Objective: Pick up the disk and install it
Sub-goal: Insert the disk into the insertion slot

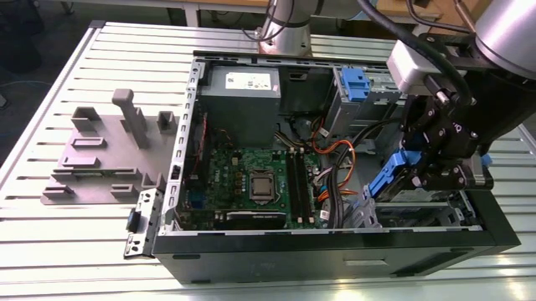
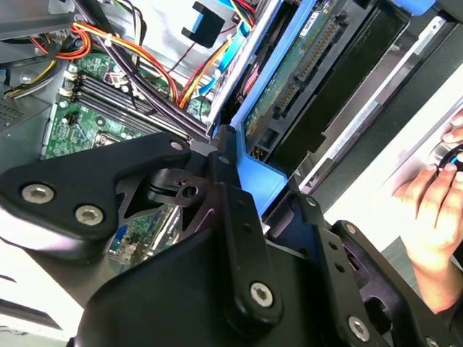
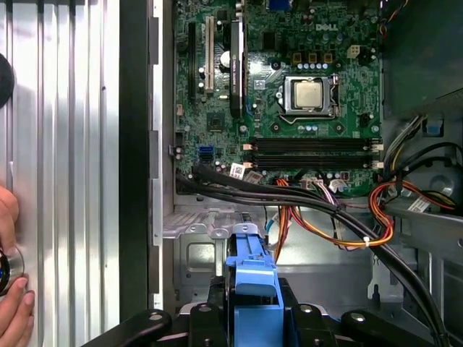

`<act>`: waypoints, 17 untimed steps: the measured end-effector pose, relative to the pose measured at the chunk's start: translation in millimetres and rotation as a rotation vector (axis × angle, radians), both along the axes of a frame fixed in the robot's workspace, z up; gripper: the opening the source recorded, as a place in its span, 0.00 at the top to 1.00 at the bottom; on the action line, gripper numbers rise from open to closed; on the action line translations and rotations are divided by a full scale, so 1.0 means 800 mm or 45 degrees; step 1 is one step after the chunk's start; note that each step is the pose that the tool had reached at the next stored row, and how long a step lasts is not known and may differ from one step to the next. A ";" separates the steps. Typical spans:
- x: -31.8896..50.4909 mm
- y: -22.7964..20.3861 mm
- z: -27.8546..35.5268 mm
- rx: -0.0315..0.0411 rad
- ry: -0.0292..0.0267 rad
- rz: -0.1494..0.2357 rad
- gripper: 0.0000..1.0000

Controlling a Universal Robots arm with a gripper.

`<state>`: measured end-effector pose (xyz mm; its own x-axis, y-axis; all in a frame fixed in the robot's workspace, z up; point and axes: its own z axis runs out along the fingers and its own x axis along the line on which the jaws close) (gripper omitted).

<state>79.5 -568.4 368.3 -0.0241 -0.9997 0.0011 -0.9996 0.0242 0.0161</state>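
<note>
The disk (image 1: 393, 177) hangs tilted over the drive cage (image 1: 418, 216) at the case's corner on the exterior view's right, its blue side rail showing. My gripper (image 1: 434, 168) is shut on it from above. In the second wrist view the disk (image 2: 300, 69) shows its green circuit underside and connector, with a blue rail (image 2: 258, 173) clamped between the black fingers (image 2: 230, 189). In the first wrist view the blue rail end (image 3: 251, 266) sits pinched between the fingers (image 3: 217, 293), above the grey metal cage floor (image 3: 195, 256).
The open computer case (image 1: 335, 248) holds a green motherboard (image 1: 251, 179), a grey power supply (image 1: 243, 94), orange and black cables (image 3: 325, 217) and a blue latch (image 1: 356, 84). A grey fixture (image 1: 105, 150) lies on the slatted table. A person's hand (image 2: 434, 217) is beside the case.
</note>
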 end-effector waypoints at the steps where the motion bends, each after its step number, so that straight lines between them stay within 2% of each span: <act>1: 0.000 0.0000 -0.0011 0.0000 0.0000 0.000 0.64; 14: 0.000 -0.0008 -0.0167 0.0000 0.0000 0.000 0.64; 17: 0.000 -0.0009 -0.0173 -0.0005 0.0000 0.000 0.64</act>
<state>79.5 -569.2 354.5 -0.0242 -0.9997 0.0015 -0.9996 0.0242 0.0161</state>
